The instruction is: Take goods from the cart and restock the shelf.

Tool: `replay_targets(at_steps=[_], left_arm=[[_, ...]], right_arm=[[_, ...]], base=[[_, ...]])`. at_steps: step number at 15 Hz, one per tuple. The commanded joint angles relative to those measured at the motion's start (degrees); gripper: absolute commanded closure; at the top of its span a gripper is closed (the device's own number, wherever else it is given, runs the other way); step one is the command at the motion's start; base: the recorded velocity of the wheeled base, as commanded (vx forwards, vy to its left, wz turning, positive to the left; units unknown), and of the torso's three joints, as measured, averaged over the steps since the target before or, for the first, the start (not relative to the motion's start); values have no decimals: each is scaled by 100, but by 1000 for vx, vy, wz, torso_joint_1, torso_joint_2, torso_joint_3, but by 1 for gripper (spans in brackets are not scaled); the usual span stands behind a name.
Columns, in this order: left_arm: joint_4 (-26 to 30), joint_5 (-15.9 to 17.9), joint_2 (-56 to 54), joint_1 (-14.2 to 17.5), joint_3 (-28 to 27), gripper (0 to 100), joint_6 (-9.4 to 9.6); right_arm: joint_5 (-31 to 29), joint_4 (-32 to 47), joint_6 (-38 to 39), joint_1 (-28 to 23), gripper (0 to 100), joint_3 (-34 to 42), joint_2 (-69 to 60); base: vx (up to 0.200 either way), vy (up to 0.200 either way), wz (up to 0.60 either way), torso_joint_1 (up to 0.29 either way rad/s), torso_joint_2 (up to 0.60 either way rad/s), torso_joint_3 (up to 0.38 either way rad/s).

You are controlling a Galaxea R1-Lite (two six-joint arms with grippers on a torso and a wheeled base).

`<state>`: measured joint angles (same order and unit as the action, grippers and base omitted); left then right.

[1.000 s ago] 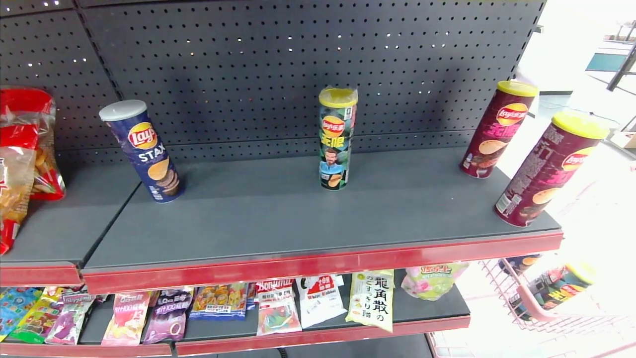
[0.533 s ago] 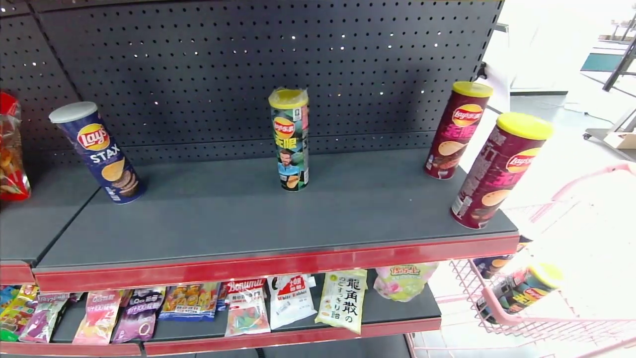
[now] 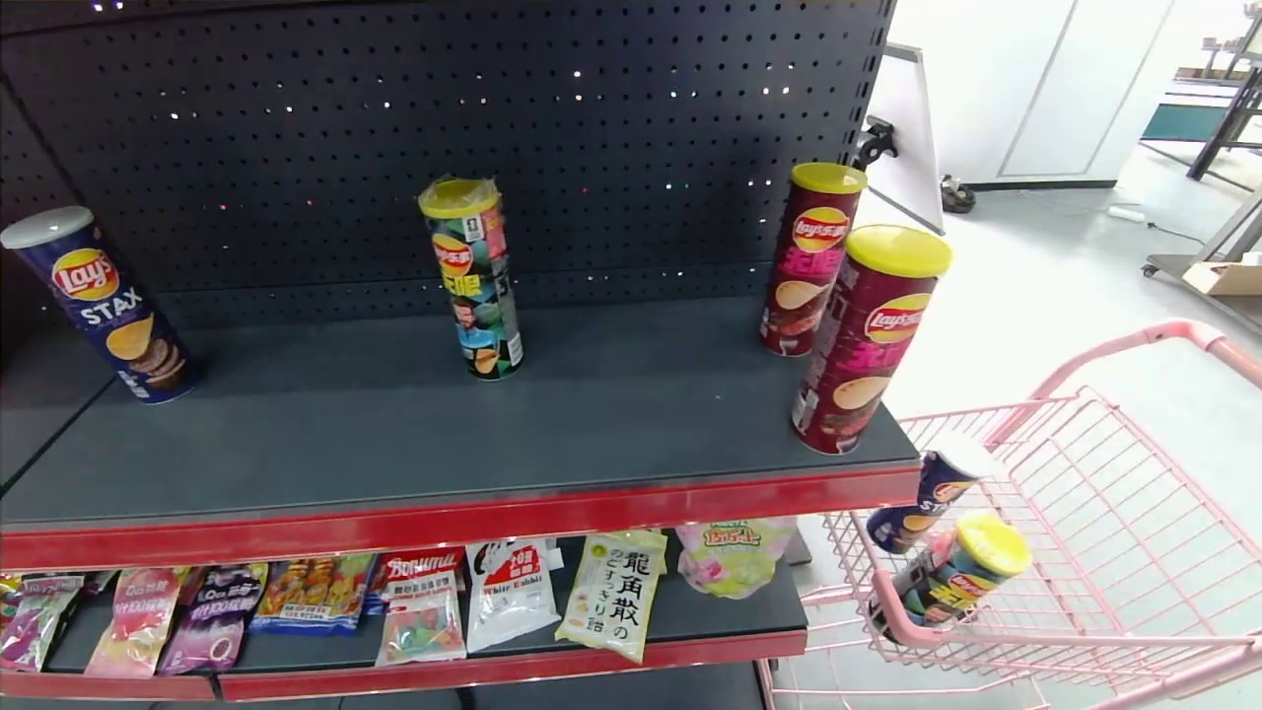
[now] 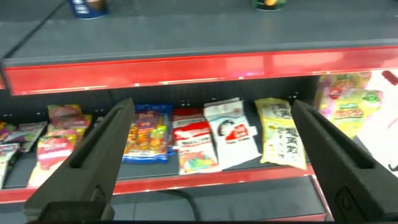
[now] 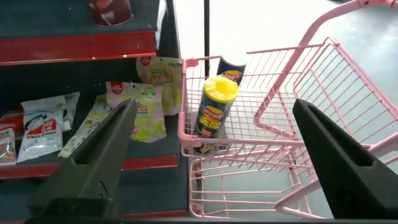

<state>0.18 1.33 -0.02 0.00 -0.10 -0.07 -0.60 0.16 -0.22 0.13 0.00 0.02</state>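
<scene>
Head camera has swung right toward the pink cart (image 3: 1134, 342); left pincer (image 4: 211, 104) and right pincer (image 5: 214, 104) gape wide, empty.

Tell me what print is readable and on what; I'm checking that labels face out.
I name print's places, not its wording.
Blue can: logo and word, facing out.
Patterned can: logo, characters.
Front maroon can, rear maroon can: logos.
Lower-shelf pouches: mixed print, partly blurred.
Cart cans: too small.

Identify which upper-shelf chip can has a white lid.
The dark blue can at the shelf's left end; the multicoloured can, rear maroon can and front maroon can have yellow lids.
</scene>
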Motion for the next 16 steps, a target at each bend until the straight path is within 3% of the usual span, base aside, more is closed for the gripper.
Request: replay_targets(at_steps=[1,3,8,16], left_arm=[[-1,-1,2,0,1,0,-1],[-1,-1,2,0,1,0,-1],[-1,-1,2,0,1,0,-10],[-1,-1,2,0,1,0,-37]], right_arm=[[-2,-7,4,4,0,0,-2],[-2,2,-4,4,0,0,-2],[-2,2,-22,4,0,0,6],[-2,2,-22,4,0,0,-2]], base=[[0,-200,0,-7,2,-2],[0,-200,0,0,2,2],[0,0,0,0,0,0],[0,0,-600,2,2,3]])
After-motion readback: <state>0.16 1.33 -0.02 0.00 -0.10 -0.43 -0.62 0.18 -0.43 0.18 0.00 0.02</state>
